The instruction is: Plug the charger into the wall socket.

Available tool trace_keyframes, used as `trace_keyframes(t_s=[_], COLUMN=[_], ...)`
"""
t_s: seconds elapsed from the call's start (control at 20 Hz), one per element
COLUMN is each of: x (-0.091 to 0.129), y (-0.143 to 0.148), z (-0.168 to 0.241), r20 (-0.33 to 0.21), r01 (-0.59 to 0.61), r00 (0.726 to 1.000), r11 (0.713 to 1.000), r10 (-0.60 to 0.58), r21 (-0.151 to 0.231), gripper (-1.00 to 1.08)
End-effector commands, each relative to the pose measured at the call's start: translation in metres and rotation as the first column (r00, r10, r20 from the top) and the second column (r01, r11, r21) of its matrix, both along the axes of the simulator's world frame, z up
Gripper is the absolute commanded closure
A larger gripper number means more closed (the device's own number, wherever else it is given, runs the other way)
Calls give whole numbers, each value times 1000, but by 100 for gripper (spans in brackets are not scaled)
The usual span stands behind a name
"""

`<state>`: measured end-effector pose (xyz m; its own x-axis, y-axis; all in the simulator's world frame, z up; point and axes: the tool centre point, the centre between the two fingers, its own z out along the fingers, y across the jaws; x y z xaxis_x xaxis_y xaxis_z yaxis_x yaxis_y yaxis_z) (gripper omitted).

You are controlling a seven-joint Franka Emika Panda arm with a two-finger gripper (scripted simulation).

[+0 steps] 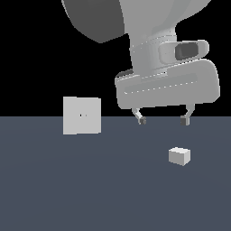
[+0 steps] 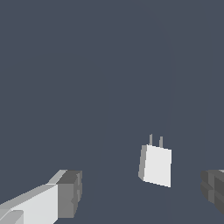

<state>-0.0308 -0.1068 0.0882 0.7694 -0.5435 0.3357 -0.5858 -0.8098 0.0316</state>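
Off-white charger (image 1: 179, 156) lies flat on the floor below the pincer (image 1: 163, 120), nearer one fingertip, untouched. Jaws stand wide apart, empty. Recommendation: centre over the block, align pads across its flanks, descend.

Dark slate floor (image 1: 54, 189) bearing the charger (image 1: 179, 156) and, well apart, upright wall socket (image 1: 81, 115).
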Motion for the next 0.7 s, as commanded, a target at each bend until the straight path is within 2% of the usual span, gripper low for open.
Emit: trace_keyframes(t_s=[0.0,0.35,0.65], x=[-3,-10,-14], y=[-7,-24,-32], z=[-5,-17,-23], r20=[29,91,122], r01=[45,146,199], r00=[999,986,974], r11=[999,988,979], r10=[-45,-142,-191], r21=[-14,-41,-52], gripper=[-92,-92,-92])
